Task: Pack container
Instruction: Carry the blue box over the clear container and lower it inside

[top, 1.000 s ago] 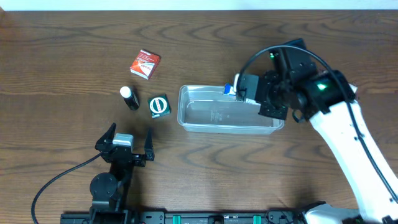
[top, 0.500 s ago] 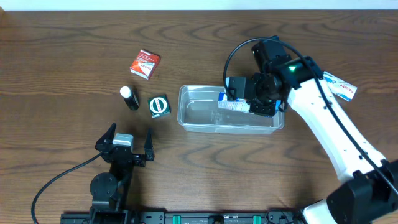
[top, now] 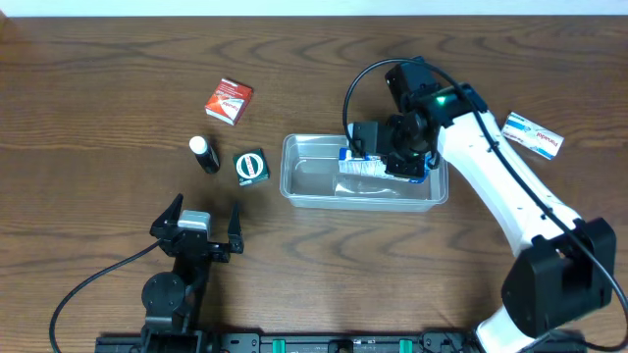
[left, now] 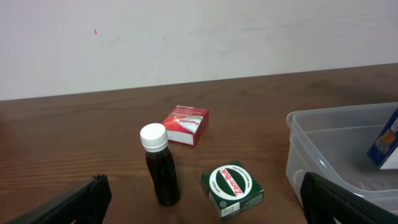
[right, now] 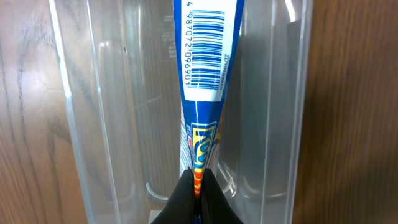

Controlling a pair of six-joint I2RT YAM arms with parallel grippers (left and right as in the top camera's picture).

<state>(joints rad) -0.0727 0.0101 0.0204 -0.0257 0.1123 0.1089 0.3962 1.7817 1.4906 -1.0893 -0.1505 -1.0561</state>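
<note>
Barcode (right: 205,53) on blue box (right: 200,124), right-wrist view only

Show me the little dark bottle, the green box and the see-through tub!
dark bottle (left: 163,177), left wrist view, on its dark body below the white cap.
green box (left: 231,185), left wrist view, on the round label on its top.
see-through tub (top: 312,178), overhead view, on the bare bottom near the green box's end.

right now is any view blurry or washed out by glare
overhead: even light, sharp, no glare on the container; left wrist: dark bottle and green box crisp, no harsh shadows; right wrist: pale reflection streaks on the clear container walls, barcode on the blue box readable, no motion blur
</note>
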